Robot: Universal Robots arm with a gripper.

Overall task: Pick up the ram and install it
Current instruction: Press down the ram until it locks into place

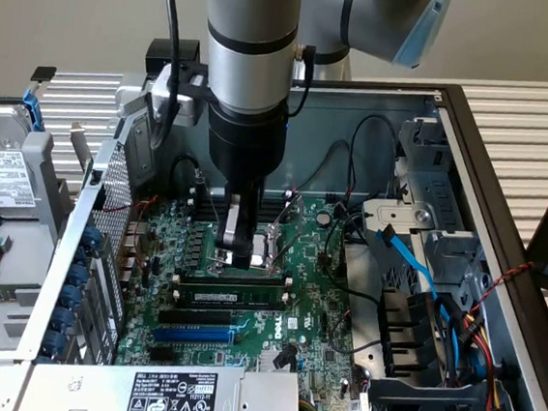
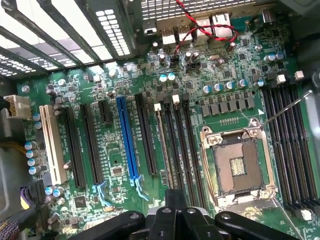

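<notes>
Green RAM stick [image 1: 236,298] sits in its slot below your closed, empty claw [image 1: 234,252]; it looks light, stiff and fragile, best held by its edges.

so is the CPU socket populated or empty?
Empty. In the wrist view the CPU socket shows its bare contact field inside the metal frame, with no chip or cooler sitting on it.

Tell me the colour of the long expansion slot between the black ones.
Blue expansion slot, clearest in the wrist view.
</notes>
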